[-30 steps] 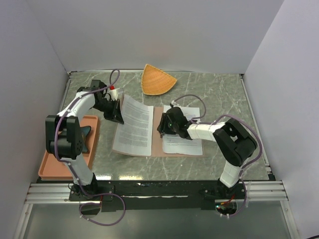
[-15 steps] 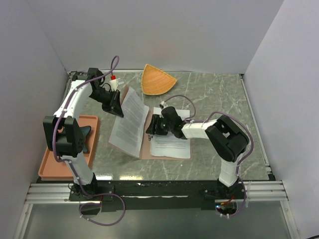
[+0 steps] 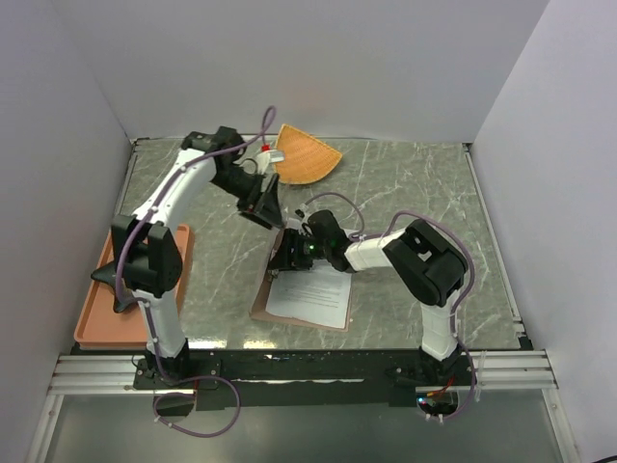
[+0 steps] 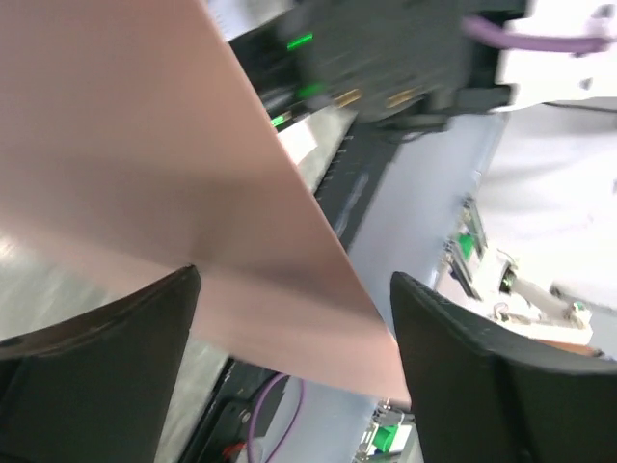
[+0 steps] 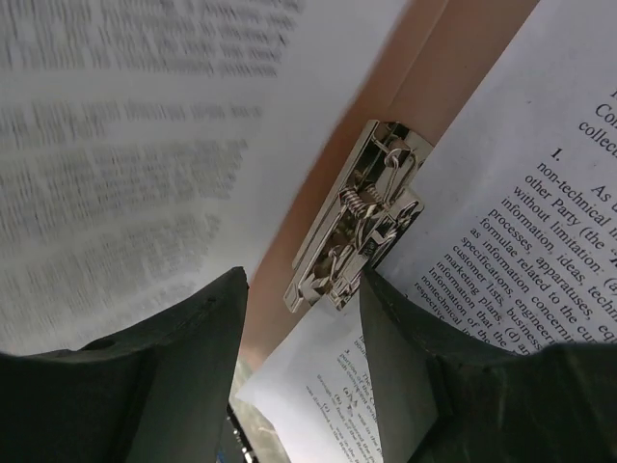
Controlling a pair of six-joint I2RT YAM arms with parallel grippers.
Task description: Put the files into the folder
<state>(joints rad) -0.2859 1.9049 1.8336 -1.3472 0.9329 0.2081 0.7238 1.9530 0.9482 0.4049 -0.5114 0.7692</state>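
The reddish-brown folder lies open on the table in the top view, with white printed files on its lower half. Its cover is raised steeply by the spine. My left gripper is above the spine, open; in the left wrist view the cover's pink outer face passes loosely between the wide jaws. My right gripper is low over the spine, open, with the metal clip just ahead of its fingers. A printed sheet lies right of the clip and a blurred one left.
An orange fan-shaped dish sits at the back, close behind the left arm's wrist. A salmon rimmed tray lies at the near left beside the left arm's base. White walls enclose the table on three sides.
The left gripper swung the folder's cover up and rightward over the spine, then opened. The folder slid toward the near left, and the right gripper moved with it.
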